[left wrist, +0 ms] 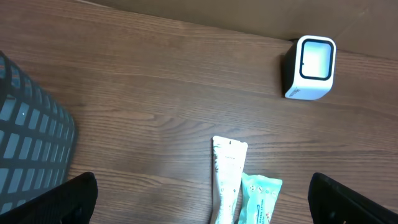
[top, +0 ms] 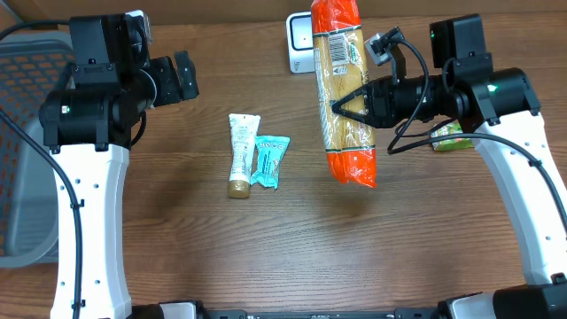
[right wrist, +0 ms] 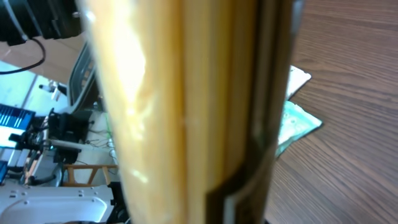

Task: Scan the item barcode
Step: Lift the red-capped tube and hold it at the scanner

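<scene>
Right hand (top: 353, 102) clamped sideways on the spaghetti pack (top: 344, 146), which is held off the surface (top: 177, 230) around 1 o'clock. Pack's far end sits next to the white scanner (top: 299, 44) at 12. Left hand (top: 182, 78) at 10, fingers wide apart, empty. Tube (top: 241, 152) and teal sachet (top: 269, 159) lie touching at centre.

Overhead looks down, sharing scanner (top: 298, 40) (left wrist: 311, 67) with left wrist.

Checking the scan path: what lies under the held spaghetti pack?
From overhead, the spaghetti pack covers the right edge of the white scanner and a strip of table; whatever lies there is hidden.
</scene>
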You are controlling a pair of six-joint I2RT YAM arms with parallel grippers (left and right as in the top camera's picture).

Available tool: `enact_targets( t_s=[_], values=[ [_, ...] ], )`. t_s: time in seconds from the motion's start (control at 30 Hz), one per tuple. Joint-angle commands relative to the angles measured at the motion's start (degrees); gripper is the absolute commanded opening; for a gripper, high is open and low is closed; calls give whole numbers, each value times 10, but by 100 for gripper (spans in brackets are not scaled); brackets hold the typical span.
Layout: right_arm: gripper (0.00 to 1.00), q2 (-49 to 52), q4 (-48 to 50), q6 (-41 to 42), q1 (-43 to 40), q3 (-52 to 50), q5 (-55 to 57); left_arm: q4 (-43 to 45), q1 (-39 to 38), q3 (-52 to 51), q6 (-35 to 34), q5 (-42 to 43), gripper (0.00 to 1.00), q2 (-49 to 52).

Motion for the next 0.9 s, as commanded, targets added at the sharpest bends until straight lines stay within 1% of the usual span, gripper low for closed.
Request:
enact_targets(
  t_s=[0.0, 0.03, 0.07, 0.1, 0.13, 0.17, 0.2, 0.27, 0.3, 0.4, 0.47, 0.5, 0.57, 0.63, 0.67, 0.77, 0.87],
  values=[
    [4, -22, 14, 31, 14, 17, 69, 2, 0, 3, 1, -4, 100, 5],
    [4, -22, 19, 61, 28, 17, 163, 2, 0, 3, 1, -3, 100, 5],
    [4, -22, 23, 78, 40, 17, 222, 2, 0, 3, 1, -3, 100, 5],
    [4, -21, 31, 98, 66, 17, 328, 2, 0, 3, 1, -4, 100, 5],
    [3, -19, 38, 103, 89, 17, 397, 2, 0, 3, 1, -3, 100, 5],
    [3, -18, 40, 103, 102, 19, 437, 2, 0, 3, 1, -3, 100, 5],
    [3, -10, 42, 107, 127, 33, 537, 2, 0, 3, 1, -4, 99, 5],
    [3, 7, 40, 107, 144, 60, 615, 2, 0, 3, 1, -4, 100, 5],
    [3, 31, 35, 106, 151, 98, 653, 2, 0, 3, 1, -4, 100, 5],
    [4, 107, 52, 56, 151, 186, 699, 2, 0, 3, 1, -4, 100, 5],
    [4, 143, 76, 23, 151, 203, 713, 2, 0, 3, 1, -4, 100, 5],
    [4, 158, 92, 15, 152, 203, 744, 2, 0, 3, 1, -4, 99, 5],
    [4, 200, 129, 5, 160, 203, 852, 2, 0, 3, 1, -4, 100, 5],
    [4, 223, 155, -23, 160, 202, 899, 2, 0, 3, 1, -4, 100, 5],
    [4, 253, 195, -61, 160, 202, 942, 2, 0, 3, 1, -3, 100, 5],
    [4, 301, 245, -158, 153, 202, 951, 2, 0, 3, 1, -3, 100, 5],
    [4, 330, 278, -210, 150, 202, 953, 2, 0, 3, 1, -4, 100, 5]
  ],
)
